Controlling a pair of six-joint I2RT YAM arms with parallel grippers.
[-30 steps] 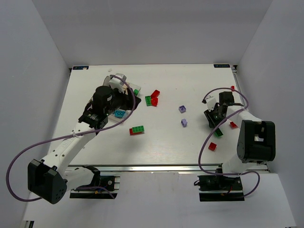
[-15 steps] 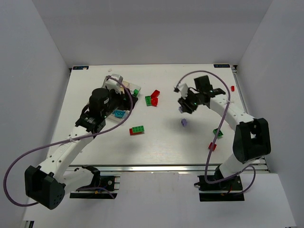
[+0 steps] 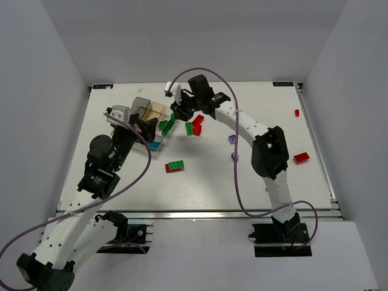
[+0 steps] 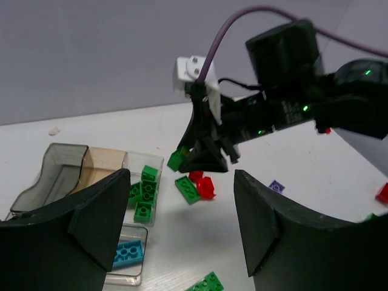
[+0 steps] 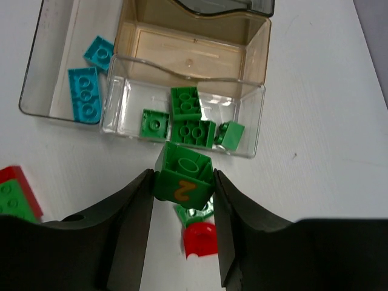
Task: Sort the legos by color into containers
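My right gripper [image 5: 182, 188] is shut on a green lego marked with an orange 2 [image 5: 183, 180], held just short of the clear tray [image 5: 257, 115] and beside the compartment of green legos [image 5: 193, 130]. In the top view it [image 3: 180, 113] hovers at the tray's right edge [image 3: 159, 108]. Cyan legos [image 5: 85, 91] lie in the neighbouring compartment. The brownish compartment [image 5: 194, 51] holds nothing. My left gripper [image 4: 182, 230] stands open above the table near the tray, with nothing between its fingers [image 4: 91, 224]. A red lego [image 5: 200, 239] and a green one [image 5: 194, 213] lie under the held brick.
Loose legos on the table: a red and green pair [image 3: 194, 125], a green-on-red piece [image 3: 175, 166], two light purple ones [image 3: 231, 139] [image 3: 235, 156], and red ones at the right [image 3: 301, 157] [image 3: 296, 113]. The right arm [image 3: 242, 124] spans the table's middle.
The right arm swung from the table's right side across to the tray, carrying the green lego. The left gripper rose and shifted slightly left, staying near the tray.
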